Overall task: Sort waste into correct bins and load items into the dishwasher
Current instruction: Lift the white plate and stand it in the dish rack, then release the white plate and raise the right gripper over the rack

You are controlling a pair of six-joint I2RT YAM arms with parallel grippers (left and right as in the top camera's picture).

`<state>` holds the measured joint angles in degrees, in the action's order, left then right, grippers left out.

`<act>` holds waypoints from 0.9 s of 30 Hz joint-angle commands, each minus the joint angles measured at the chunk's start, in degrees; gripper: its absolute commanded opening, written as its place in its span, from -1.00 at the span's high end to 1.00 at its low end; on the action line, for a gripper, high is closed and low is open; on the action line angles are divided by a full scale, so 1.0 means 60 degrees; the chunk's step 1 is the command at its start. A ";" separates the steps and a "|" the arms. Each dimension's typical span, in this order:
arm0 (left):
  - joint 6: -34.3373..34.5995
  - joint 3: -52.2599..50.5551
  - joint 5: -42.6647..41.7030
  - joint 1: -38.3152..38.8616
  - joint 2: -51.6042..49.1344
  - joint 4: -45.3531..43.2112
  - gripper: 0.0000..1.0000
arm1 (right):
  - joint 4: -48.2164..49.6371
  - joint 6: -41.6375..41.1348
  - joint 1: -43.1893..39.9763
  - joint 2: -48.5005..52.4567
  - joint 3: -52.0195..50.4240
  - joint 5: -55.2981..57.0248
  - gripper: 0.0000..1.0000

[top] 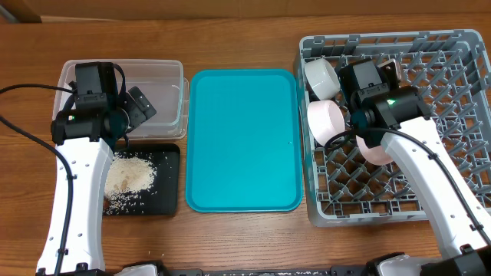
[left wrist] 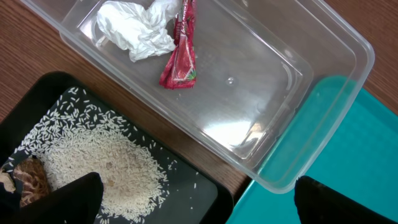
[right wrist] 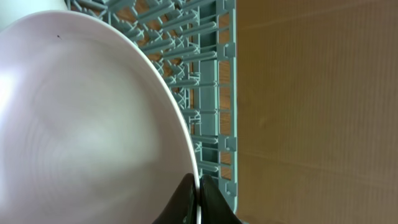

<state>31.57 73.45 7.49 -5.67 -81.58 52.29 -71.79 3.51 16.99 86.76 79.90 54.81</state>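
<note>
Now, from above, the right tool (top: 359,136) is over the grey rack (top: 445,54), squeezed shut on the pink-white plate (top: 374,152). The plate is right at the tool, so the right arm is the one close to it. A white bowl (top: 321,76) and a white cup (top: 327,119) lie in the rack just beside it. The left tool (top: 132,107) is far off, over the clear tub (top: 165,73) and the black tray (top: 167,195) with the rice (top: 132,175). A teal tray (top: 244,138) lies on the table (top: 245,31) between the arms.

From the left wrist, the tool is wide open and holds nothing. The tissue (left wrist: 134,31) and the red wrapper (left wrist: 180,59) lie in the tub; the arm hides them from above.

From the right wrist, the fingers (right wrist: 214,208) pinch the plate's rim. The plate is turned up on its edge, not flat, with the rack's pegs beside it. I think letting go comes next, but I cannot tell if its bottom edge rests between pegs.
</note>
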 commanded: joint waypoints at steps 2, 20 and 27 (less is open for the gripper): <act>0.0131 0.0131 -0.0007 -0.0007 0.0051 -0.0029 -1.00 | 0.0124 -0.0011 0.0204 0.0025 -0.0011 0.0087 0.60; 0.0131 0.0131 -0.0007 -0.0007 0.0051 -0.0033 -0.99 | 0.1756 -0.0087 0.0867 0.0025 0.0135 -0.0408 -0.82; 0.0131 0.0131 -0.0007 -0.0007 0.0051 -0.0033 -1.00 | 0.3818 -0.0087 0.1621 0.0022 0.0379 -0.0412 -0.80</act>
<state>31.55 73.45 7.49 -5.67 -81.58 52.29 -51.22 3.51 24.86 86.76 80.01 52.29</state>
